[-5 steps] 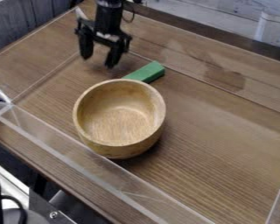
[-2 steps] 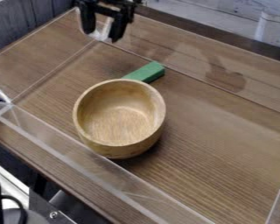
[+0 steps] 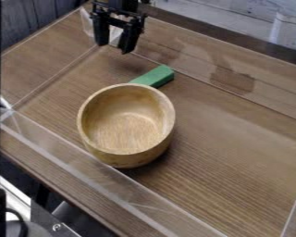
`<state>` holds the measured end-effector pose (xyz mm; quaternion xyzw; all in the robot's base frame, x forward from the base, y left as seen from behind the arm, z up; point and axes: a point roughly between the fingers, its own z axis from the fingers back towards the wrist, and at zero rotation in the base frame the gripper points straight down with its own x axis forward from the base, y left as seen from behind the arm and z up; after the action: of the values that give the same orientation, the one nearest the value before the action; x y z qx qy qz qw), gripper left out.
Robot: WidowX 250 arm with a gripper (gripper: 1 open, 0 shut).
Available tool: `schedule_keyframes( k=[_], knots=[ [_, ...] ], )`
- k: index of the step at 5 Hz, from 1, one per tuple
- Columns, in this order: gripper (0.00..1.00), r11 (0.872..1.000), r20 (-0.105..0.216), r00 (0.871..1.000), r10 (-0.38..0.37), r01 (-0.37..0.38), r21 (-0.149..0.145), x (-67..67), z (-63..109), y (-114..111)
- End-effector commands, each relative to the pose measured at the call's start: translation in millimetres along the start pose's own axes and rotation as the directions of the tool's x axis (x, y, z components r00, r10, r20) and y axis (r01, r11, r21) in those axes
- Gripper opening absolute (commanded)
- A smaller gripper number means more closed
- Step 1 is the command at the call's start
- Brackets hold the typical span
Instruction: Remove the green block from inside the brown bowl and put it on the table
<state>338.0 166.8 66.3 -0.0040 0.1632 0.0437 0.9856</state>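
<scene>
Camera view: green block (image 3: 154, 77) lies flat on table (image 3: 225, 120) — long axis diagonal.

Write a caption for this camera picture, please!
Bright green rectangular block lies on dark wooden table beside empty round wooden bowl; open black gripper above.

The bowl (image 3: 126, 124) is pale, grained, matt wood. The worktop (image 3: 237, 139) is dark wood-grain with faint sheen, edged by clear plastic walls (image 3: 77, 167). The block (image 3: 154, 77) looks smooth, matt green.

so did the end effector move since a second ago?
Yes. The end effector has lifted up and away from the green block, now sitting higher in frame; block and bowl are unmoved.
</scene>
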Motion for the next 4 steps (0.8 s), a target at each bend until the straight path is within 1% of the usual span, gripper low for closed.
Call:
schedule_keyframes(
  k=[1, 2, 3, 4],
  knots=[
    [1.0, 1.0, 0.092, 0.995, -0.023, 0.023, 0.003, -2.0, 16.9, 9],
    [1.0, 1.0, 0.153, 0.988, -0.012, 0.012, 0.003, -9.5, 33.4, 7],
    [1.0, 1.0, 0.23, 0.973, -0.003, 0.001, 0.007, -20.3, 58.7, 3],
    [1.0, 0.999, 0.233, 0.972, -0.016, 0.023, -0.026, -27.1, 77.6, -9]
  ],
)
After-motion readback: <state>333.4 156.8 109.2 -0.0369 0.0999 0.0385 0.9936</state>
